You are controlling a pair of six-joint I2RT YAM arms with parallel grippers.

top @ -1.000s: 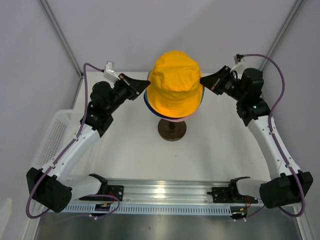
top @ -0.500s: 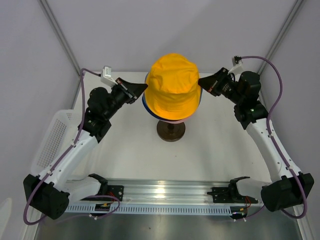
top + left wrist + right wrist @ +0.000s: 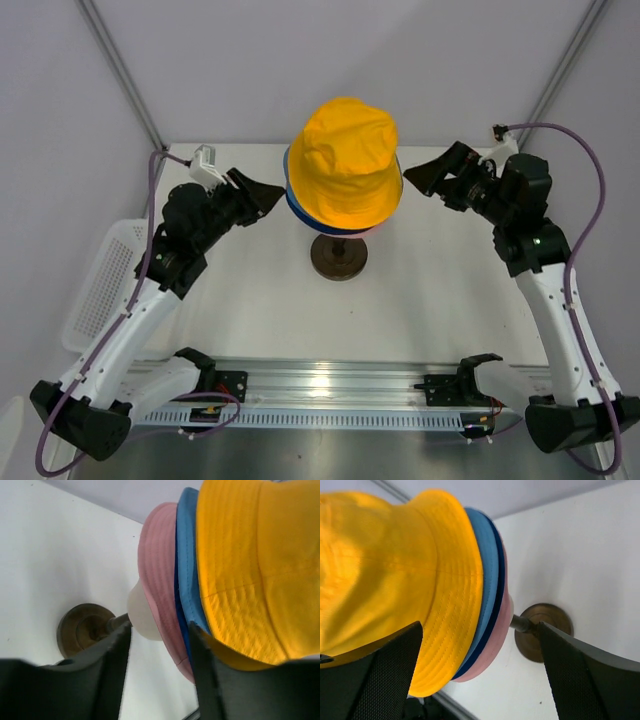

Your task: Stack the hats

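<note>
The hats sit stacked on a cream mannequin head (image 3: 141, 617). The yellow-orange hat (image 3: 345, 160) is on top, and blue brims (image 3: 296, 208) show under it. The left wrist view shows the pink hat (image 3: 157, 570) lowest, a blue hat (image 3: 187, 555) above it, and the yellow one (image 3: 260, 565). The right wrist view shows yellow (image 3: 385, 570), light blue (image 3: 485, 565), navy (image 3: 492, 622) and pink (image 3: 496, 640) brims. My left gripper (image 3: 268, 190) hangs open just left of the stack, holding nothing. My right gripper (image 3: 415, 175) stands wide open just right of it, clear of the brims.
The head stands on a thin post with a dark round base (image 3: 338, 257) at the table's middle. A white mesh basket (image 3: 100, 285) hangs off the left edge. A metal rail (image 3: 330, 385) runs along the near edge. Slanted frame posts stand at both back corners.
Both grippers were shut at the yellow hat's brim; they have opened, let go and drawn back outward. The yellow hat now rests on the stack.
</note>
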